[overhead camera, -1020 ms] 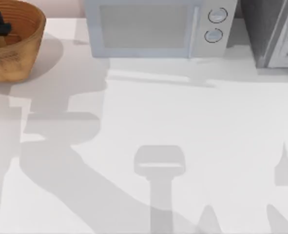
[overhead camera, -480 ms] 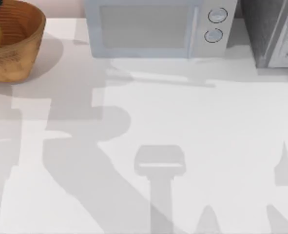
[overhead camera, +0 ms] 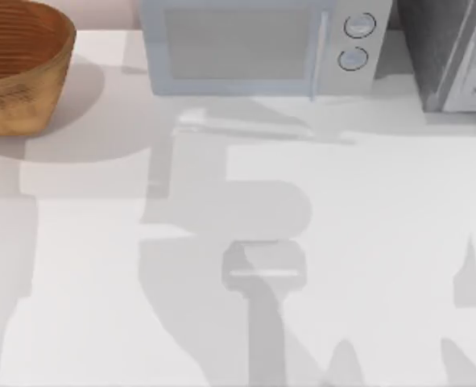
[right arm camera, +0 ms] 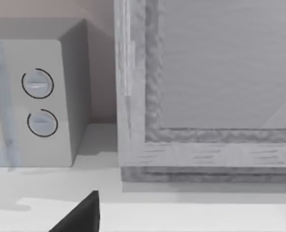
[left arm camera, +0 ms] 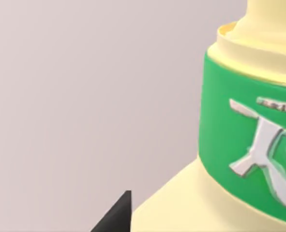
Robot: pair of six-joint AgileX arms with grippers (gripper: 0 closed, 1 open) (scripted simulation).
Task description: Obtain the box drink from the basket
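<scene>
Well, starting at the table's far left corner, the basket [overhead camera: 56,48] stands upright with its ribbed inside bare, so I judge the drink is already out of it. The box drink [left arm camera: 239,145] is right up against my left wrist camera: pale yellow sides, a green band with a silver mark, and nothing but plain wall behind it. With no surface under it and one black finger of the left gripper [left arm camera: 116,217] just beside its lower edge, I take it that the left gripper is pinching the carton and carrying it in the air. The grip itself is hidden, so that is my reading and not something seen. The carton looks tilted to the camera, which suits a hold from the side.

Toward the middle, at the back of the table [overhead camera: 366,201], sits the microwave [overhead camera: 238,48], door closed, two round dials at its right end. To its right stands a grey cabinet-like appliance [overhead camera: 455,56].

The right gripper [right arm camera: 80,215] is parked facing that grey appliance; whether it is spread or closed, I cannot tell.
</scene>
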